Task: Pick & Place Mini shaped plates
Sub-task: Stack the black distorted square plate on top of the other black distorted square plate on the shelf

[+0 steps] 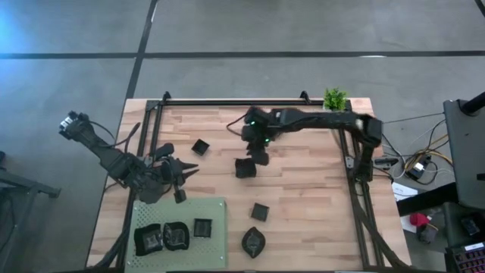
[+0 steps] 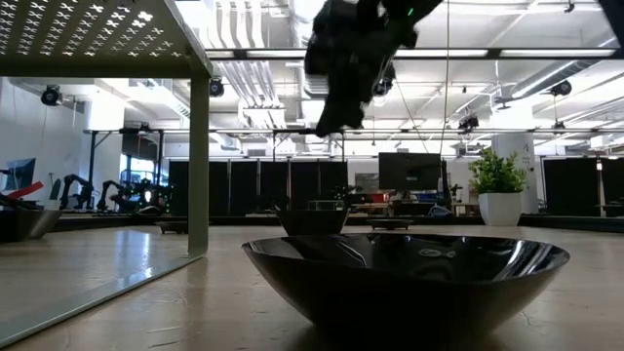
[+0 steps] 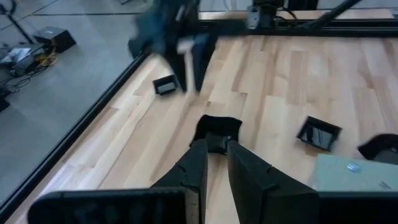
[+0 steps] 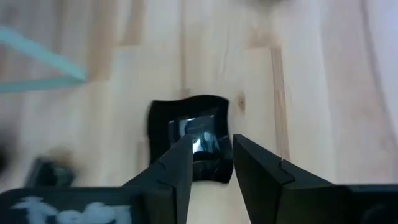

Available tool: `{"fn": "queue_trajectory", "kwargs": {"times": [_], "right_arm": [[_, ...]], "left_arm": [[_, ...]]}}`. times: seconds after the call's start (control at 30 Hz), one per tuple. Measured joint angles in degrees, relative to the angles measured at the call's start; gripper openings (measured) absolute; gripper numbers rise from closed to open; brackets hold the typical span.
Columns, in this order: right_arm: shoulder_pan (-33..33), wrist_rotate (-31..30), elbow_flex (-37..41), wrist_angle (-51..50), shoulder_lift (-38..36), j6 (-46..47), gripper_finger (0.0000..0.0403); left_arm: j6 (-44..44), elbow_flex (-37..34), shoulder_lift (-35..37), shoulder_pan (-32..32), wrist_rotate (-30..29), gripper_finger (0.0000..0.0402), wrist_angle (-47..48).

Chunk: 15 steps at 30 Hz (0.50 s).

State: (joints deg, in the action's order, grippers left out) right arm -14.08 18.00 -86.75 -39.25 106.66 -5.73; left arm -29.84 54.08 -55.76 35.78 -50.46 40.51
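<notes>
1. Hovering mid-table, your right gripper (image 4: 211,163) stands parted above a square black plate (image 4: 189,134), grasping nothing.
2. Neighbouring plates (image 1: 201,146) lie apart; three (image 1: 176,235) occupy the green mat (image 1: 216,250).
3. Left gripper (image 3: 216,163) holds nothing, slightly parted high above the table.

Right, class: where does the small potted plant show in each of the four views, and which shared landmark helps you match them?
High view: potted plant at the table's far edge, toward the right.
Low view: right of centre, in a white pot, at the table's far end.
Left wrist view: not in it.
Right wrist view: not in it.
Landmark: the right gripper, to the plant's left in the high and low views.
</notes>
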Motion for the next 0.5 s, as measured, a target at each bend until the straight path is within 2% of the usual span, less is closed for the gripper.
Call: {"fn": "queue_trajectory", "kwargs": {"times": [0.17,0.5], "right_arm": [[0.65,0.00,1.90,-2.19,-9.58,-0.95,0.0098],[2.50,-0.04,12.32,-1.37,-27.62,-0.82,0.0081]], "left_arm": [[-0.19,0.00,-0.22,-5.18,0.47,0.0058,-1.68],[13.35,0.00,-7.07,-23.16,20.08,0.0058,-13.20]]}}
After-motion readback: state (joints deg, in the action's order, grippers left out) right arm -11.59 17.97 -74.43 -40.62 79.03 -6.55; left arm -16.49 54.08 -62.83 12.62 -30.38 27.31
